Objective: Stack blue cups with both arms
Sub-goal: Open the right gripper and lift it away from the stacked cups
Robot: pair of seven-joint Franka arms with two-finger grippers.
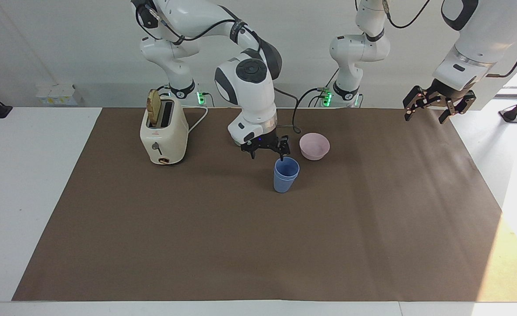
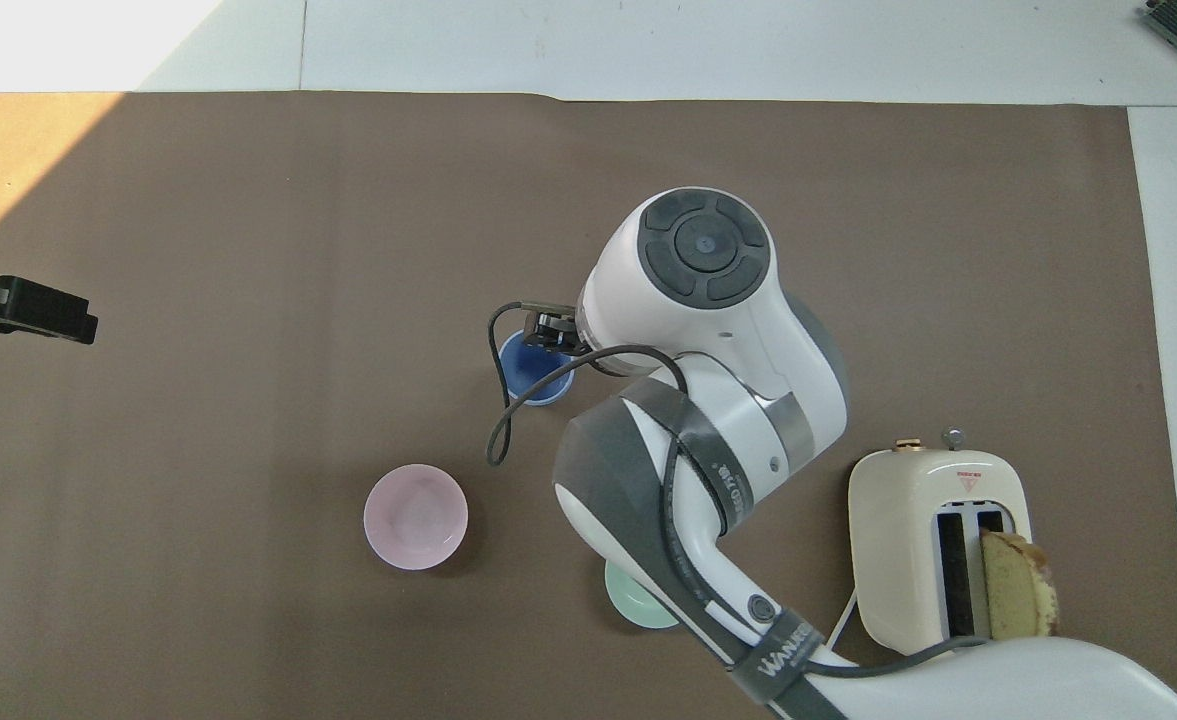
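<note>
At centre frame in your facing view, the blue cups (image 1: pixel 286 174) stand nested, one inside the other, upright on the brown mat (image 1: pixel 258 245). Just above them the right gripper (image 1: pixel 265 150) hangs released, fingers spread, beside the empty pink bowl (image 1: pixel 314 146). At upper right, the left gripper (image 1: pixel 438 105) waits open.

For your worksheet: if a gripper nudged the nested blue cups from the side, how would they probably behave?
The blue cups stand tall on a narrow tapered base, so a push near the rim would probably tip them. They look like thin plastic, so likely light and easy to slide on the brown mat. Once tipped, their round walls would likely roll in a curve.
</note>
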